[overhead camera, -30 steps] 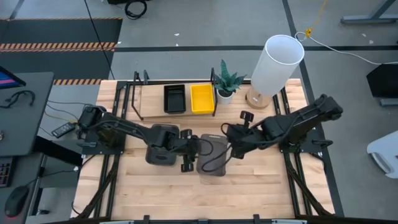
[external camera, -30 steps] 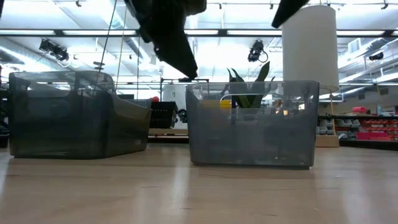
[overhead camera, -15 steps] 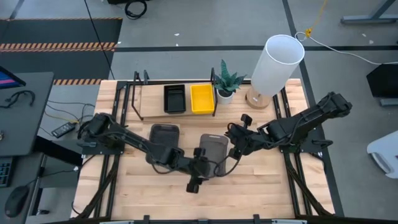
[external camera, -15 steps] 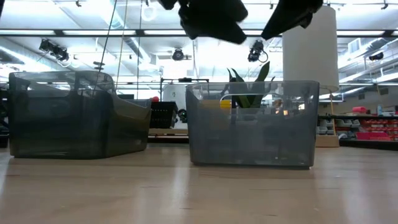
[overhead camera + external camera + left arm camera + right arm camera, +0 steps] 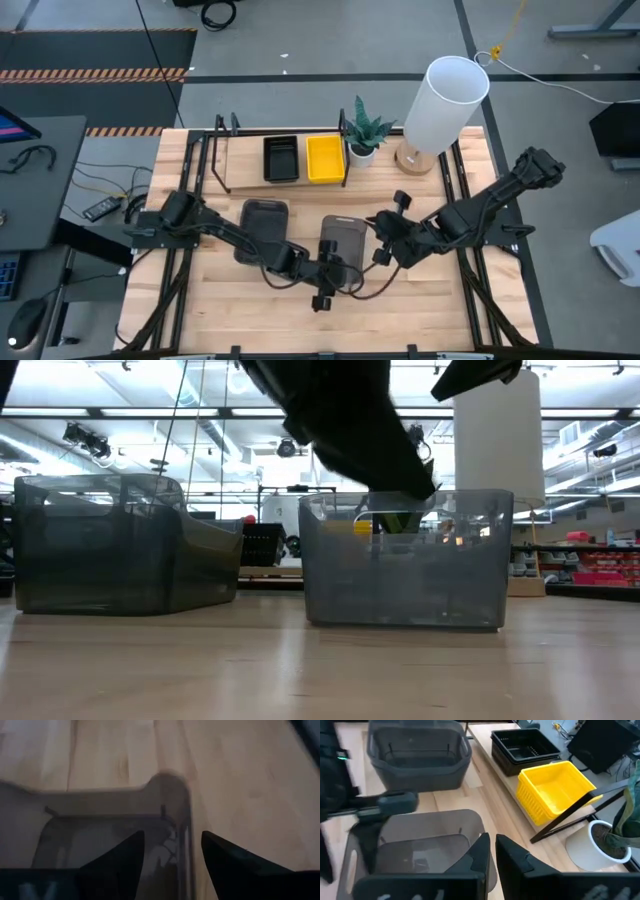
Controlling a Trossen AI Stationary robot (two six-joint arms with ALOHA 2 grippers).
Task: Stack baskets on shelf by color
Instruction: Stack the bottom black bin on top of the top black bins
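Observation:
Two dark grey baskets stand flat on the table, one (image 5: 265,220) left of the other (image 5: 342,245). Both also show in the low view, the left basket (image 5: 120,545) and the right basket (image 5: 405,560). On the shelf (image 5: 245,165) at the far edge rest a black basket (image 5: 281,158) and a yellow basket (image 5: 325,158). My left gripper (image 5: 335,275) is open at the right grey basket's near end. In its wrist view the left gripper (image 5: 172,837) has the basket's wall (image 5: 186,827) between its fingers. My right gripper (image 5: 382,245) hovers by that basket's right rim. Seen from its wrist, the right gripper (image 5: 491,840) shows a narrow gap.
A potted plant (image 5: 362,140) and a tall white lamp (image 5: 445,100) stand at the far edge, right of the shelf. Black metal rails run along both table sides. A dark cable (image 5: 360,290) loops near the right basket. Bare wood lies toward the near edge.
My left gripper has swung from above the gap between the two grey baskets toward the near edge and the right. It has come down at the right basket's near end. My right gripper has drifted a little toward the near edge. Both baskets stayed put.

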